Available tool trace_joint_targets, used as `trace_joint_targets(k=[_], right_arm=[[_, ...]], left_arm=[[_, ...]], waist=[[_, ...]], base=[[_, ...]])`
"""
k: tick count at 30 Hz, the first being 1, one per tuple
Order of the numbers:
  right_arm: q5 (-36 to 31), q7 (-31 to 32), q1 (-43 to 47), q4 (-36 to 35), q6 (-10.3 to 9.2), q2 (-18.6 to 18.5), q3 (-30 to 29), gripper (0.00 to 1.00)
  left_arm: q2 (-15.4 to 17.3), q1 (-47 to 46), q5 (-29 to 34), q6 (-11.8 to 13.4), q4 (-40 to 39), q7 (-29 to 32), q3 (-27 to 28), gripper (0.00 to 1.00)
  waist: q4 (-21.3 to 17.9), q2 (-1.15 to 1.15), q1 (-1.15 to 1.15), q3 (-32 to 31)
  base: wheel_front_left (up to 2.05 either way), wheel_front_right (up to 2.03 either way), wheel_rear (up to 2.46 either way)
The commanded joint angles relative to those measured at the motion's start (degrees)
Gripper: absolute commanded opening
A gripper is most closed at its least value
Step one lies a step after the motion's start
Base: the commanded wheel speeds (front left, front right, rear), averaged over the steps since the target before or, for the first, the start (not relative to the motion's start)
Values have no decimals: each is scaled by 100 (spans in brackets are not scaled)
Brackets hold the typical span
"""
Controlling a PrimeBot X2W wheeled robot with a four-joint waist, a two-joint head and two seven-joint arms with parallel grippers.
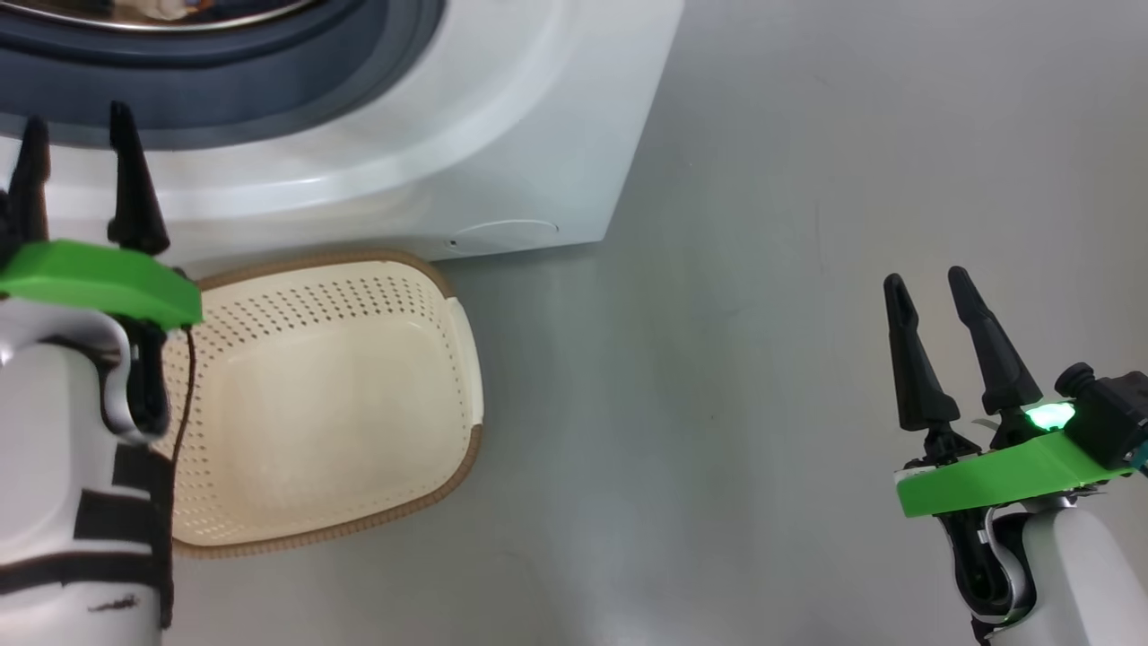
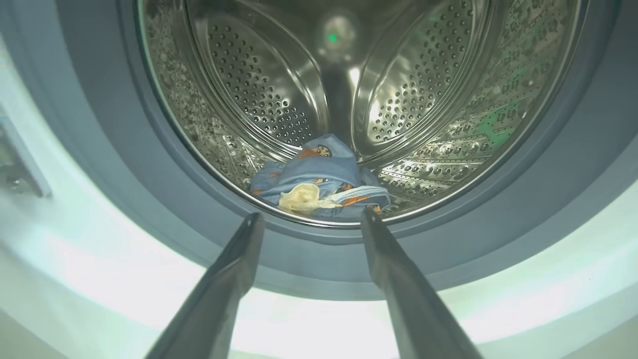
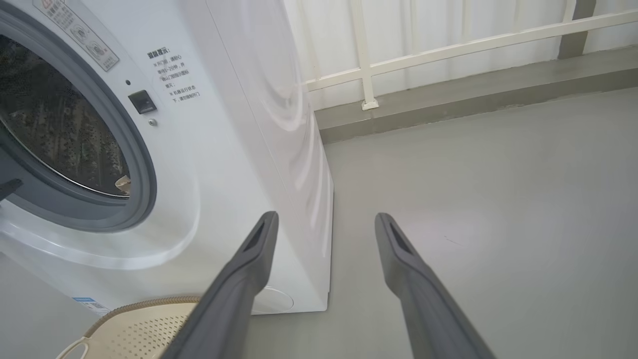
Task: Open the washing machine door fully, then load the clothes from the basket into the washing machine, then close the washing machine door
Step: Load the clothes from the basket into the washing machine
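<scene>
Blue clothes (image 2: 319, 172) lie in the drum (image 2: 249, 75) beyond left tool (image 2: 311, 215).

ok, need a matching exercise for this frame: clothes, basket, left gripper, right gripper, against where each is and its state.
1. clothes
2. basket
3. left gripper
4. right gripper

A. open, over bare floor right of the washing machine
B. on the floor before the machine, no clothes visible inside
C. lying in the drum
D. open, facing the drum opening

Pairs: 1-C, 2-B, 3-D, 4-A

Smooth grey floor (image 3: 498, 199) meets a white railing (image 3: 448, 50).
</scene>
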Motion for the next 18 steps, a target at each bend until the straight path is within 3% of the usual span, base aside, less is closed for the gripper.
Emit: trace_joint_targets(k=[1, 18], right_arm=[[-39, -27, 175, -110, 9, -83, 75, 100], [-3, -27, 604, 25, 9, -269, 43, 100]], left_arm=[[186, 186, -40, -14, -237, -30, 152, 100], [-94, 1987, 83, -14, -1198, -30, 344, 100]], waist=[[123, 0, 0, -157], [286, 0, 0, -878]], base=[[0, 0, 0], [0, 0, 0]])
